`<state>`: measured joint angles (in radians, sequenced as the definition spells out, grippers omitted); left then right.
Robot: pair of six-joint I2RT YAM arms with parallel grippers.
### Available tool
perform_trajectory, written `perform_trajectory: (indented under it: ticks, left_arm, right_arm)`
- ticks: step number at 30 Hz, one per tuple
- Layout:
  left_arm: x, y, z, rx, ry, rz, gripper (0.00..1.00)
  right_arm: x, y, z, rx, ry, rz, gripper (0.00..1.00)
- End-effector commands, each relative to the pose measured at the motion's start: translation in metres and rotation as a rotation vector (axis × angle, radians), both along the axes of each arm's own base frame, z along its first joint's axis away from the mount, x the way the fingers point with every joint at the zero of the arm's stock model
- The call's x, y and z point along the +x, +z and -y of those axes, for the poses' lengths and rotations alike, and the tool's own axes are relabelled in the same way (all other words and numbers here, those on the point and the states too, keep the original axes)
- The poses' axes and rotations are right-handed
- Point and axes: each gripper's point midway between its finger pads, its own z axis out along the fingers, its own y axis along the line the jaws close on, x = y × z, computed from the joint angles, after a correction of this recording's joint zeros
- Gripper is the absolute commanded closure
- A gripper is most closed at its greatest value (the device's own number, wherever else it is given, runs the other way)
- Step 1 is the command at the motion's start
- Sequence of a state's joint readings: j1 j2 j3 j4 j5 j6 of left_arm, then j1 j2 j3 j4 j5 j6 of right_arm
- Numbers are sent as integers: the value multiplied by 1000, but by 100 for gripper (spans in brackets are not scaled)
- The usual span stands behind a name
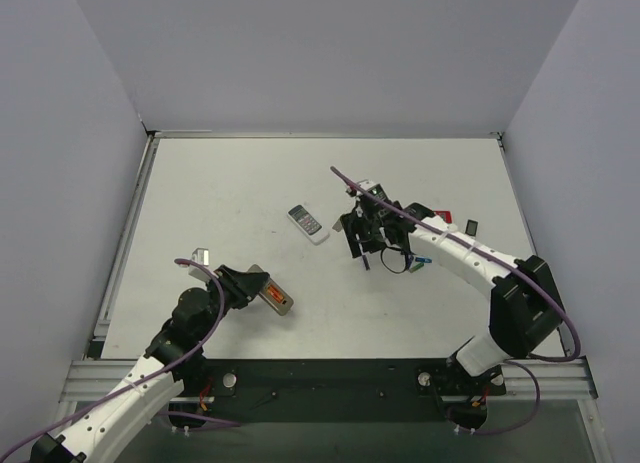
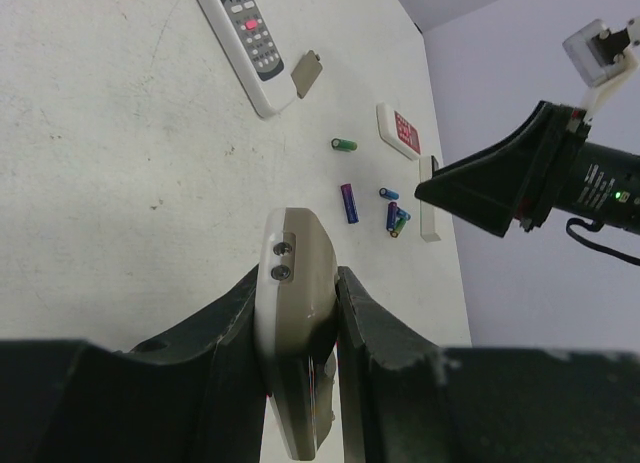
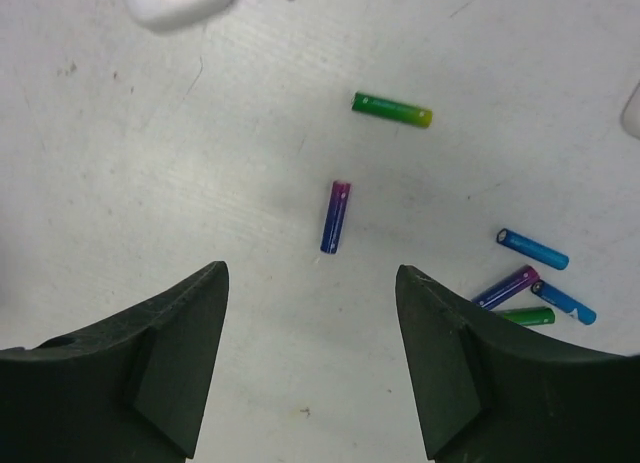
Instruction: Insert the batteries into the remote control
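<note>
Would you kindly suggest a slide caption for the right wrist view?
Right hand, open above a purple-blue battery on the white table; a green battery and other batteries lie nearby.

White arms (image 1: pixel 466 253), black joints (image 1: pixel 520 308), purple cables (image 1: pixel 110 394)

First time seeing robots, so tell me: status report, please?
Left gripper shut on the remote control. Right gripper open, hovering over a purple-blue battery. Nothing between its fingers and that battery; other batteries lie aside.
</note>
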<state>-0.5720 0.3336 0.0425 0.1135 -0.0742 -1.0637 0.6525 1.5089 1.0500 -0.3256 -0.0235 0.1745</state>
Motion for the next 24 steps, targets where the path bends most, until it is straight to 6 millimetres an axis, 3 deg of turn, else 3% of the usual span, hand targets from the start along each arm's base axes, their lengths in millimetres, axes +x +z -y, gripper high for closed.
perform_trajectory:
  ticks: [1,9,10,12,13,14,16,24]
  left_arm:
    - [6,23,-1,-26,16,64,100]
    - [5,24,0,-25,8,63,100]
    - [5,23,0,-25,7,59,100]
    - [5,22,1,-24,6,55,100]
    - [5,23,1,-27,4,56,100]
    - [5,22,1,-26,1,54,100]
    - [5,21,2,-27,1,53,100]
    - [4,19,3,-28,-7,47,100]
  right_arm:
    - [42,26,-2,12,-183,74,37]
    - [101,-5,-5,-44,-401,78,40]
    - [107,-16,-6,-56,-419,62,41]
    - [125,-14,-9,-44,-441,79,43]
    - [129,-26,-10,-61,-449,65,45]
    - [138,-21,-15,-41,-462,80,47]
    - [145,-34,-17,-48,-479,65,49]
    - [169,-50,-28,-21,-533,60,52]
